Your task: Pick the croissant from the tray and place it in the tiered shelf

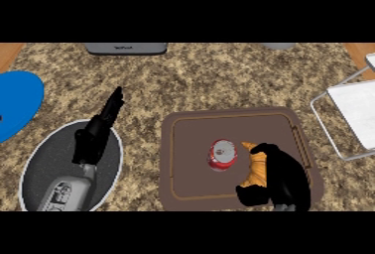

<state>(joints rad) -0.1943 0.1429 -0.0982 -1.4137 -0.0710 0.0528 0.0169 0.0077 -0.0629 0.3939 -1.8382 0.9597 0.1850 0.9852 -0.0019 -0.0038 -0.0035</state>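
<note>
A golden-brown croissant (256, 166) lies on the right part of the brown tray (192, 130). My right hand (283, 174) comes in from the lower right, and its black fingers and thumb curl round the croissant, hiding its lower end. The tiered shelf (350, 116), with white boards in a grey wire frame, stands at the right edge. My left hand (99, 129) is open at the left, its straight fingers pointing up over a dark oval plate (44, 163).
A red and white can (223, 154) stands on the tray just left of the croissant. A blue plate (16, 101) sits at the far left. A grey appliance (126, 48) stands at the counter's back edge.
</note>
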